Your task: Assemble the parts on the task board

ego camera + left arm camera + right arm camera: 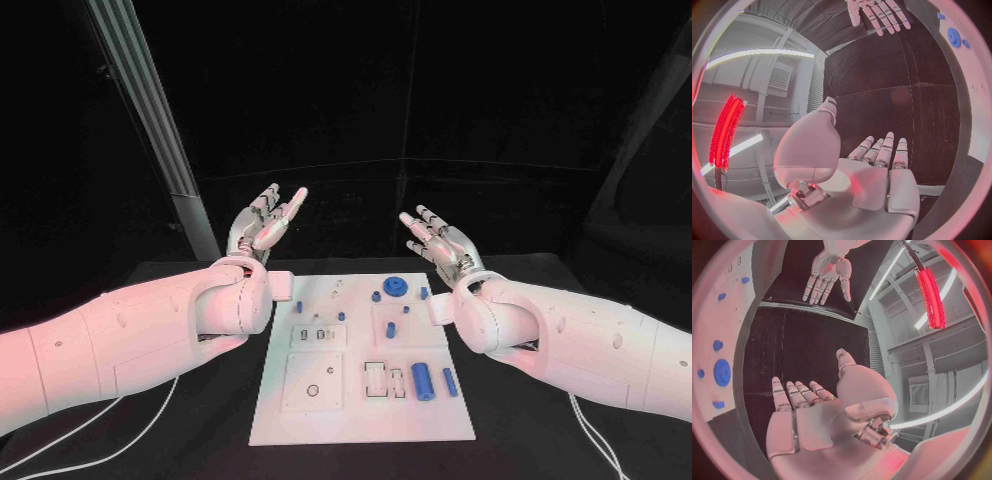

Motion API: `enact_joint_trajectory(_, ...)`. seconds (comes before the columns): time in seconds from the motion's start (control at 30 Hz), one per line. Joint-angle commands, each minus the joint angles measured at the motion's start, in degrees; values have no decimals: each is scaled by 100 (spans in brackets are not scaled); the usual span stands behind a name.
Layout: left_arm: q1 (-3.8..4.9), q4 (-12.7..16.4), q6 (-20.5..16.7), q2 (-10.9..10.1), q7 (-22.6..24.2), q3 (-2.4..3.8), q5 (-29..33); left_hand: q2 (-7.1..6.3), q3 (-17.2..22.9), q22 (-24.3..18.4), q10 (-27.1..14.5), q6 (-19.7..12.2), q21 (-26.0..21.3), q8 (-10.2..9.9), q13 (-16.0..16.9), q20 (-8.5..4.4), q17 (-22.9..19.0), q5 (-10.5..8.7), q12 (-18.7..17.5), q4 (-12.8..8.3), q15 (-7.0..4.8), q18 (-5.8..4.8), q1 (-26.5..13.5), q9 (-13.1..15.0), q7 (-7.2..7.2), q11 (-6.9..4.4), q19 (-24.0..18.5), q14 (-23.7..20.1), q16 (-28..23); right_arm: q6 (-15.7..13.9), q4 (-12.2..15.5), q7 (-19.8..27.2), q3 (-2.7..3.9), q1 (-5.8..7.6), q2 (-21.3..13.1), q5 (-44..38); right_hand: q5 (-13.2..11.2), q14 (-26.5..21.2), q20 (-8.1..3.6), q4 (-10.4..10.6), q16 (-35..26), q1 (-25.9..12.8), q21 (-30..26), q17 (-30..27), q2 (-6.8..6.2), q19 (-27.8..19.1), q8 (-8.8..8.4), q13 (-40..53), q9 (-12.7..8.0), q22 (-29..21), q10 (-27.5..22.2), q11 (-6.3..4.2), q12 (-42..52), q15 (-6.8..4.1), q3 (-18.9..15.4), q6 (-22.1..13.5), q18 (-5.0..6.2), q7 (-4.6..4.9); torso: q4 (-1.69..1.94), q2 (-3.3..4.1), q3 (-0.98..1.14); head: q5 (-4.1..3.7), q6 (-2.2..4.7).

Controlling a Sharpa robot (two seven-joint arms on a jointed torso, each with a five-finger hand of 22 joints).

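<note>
Hands (268, 222) (444, 245) hover empty beyond task board (361, 420), head view shows.

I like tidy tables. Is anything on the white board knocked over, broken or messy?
Nothing stands out. The small blue parts sit neatly on the flat white task board, none spilled off it. The white left hand and right hand hover open, holding nothing.
</note>
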Motion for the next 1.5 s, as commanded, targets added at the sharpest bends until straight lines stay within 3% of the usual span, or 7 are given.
enact_joint_trajectory(0.03,8,-2,240,6,261,5,167,24,14,5,12,24,33,32,6,36,9,21,41,20,9,35,35,5,297,46,-2,53,41,879,-95,-185,17,28,41,-520,-97,762,69,-401,173,614,213,101,49,585,96,72,70,118,530,174,125,144,50,419,139,920,0,0,1,1,1)
enact_joint_trajectory(0.23,-1,-47,493,-140,258,-13,174,266,137,91,449,380,171,103,67,195,132,21,129,-1,185,40,138,54,484,241,323,745,291,656,-354,39,20,34,-17,-1165,-437,2853,40,-995,696,1314,824,278,-27,2210,475,261,279,394,2474,238,554,132,252,1892,451,955,-3,34,-7,-37,-32)
enact_joint_trajectory(0.4,-1,21,568,-280,316,-18,144,496,185,511,2253,1765,977,446,265,318,396,11,574,-53,445,-83,407,225,762,556,2187,2630,919,530,-425,92,22,35,-76,-1530,-553,4391,40,-1364,925,1606,1163,302,-98,3103,732,315,374,456,4265,35,859,-104,370,3138,716,798,-8,123,-33,-57,-19)
enact_joint_trajectory(0.63,0,191,655,-460,359,-20,-74,664,117,781,4268,3398,1769,730,300,189,468,0,904,-123,128,91,696,315,638,362,4190,4135,1257,489,-511,118,26,79,-190,-2203,-582,5419,-155,-1753,948,1879,1393,304,-107,3882,868,285,384,423,5102,-199,788,-393,575,4611,803,620,31,266,-30,-69,-22)
enact_joint_trajectory(0.83,1,468,801,-638,284,-20,-262,759,-33,729,5033,4235,1826,860,305,1,529,-10,1016,-148,-62,89,766,313,539,176,4738,4773,1260,531,-631,-49,30,201,-231,-3092,-582,6052,-376,-1759,871,2020,1513,293,-225,4410,760,276,339,380,5566,-319,605,-596,827,5033,785,535,66,400,-24,-77,4)
enact_joint_trajectory(1.13,3,1030,1039,-936,94,-20,-408,808,-214,674,5586,4641,1841,838,332,-137,674,4,1010,-213,-206,86,847,271,455,57,5126,5239,1250,587,-681,-1013,33,598,-201,-5457,-547,7707,-991,-1754,1400,2106,2465,536,-536,5776,748,289,354,784,6478,-667,583,-1131,1129,5645,775,303,151,699,-92,-209,96)
enact_joint_trajectory(1.5,5,1385,1264,-1032,-34,-20,-244,825,-303,645,5592,4648,1809,780,321,-146,705,4,940,-188,-206,80,804,256,456,62,5159,5261,1203,1272,-747,-2413,37,935,40,-7928,-475,8261,-1177,-1735,2611,1733,3349,1131,-882,6297,437,297,335,1253,6586,-753,312,-1280,1320,5715,764,264,222,942,-120,-304,170)
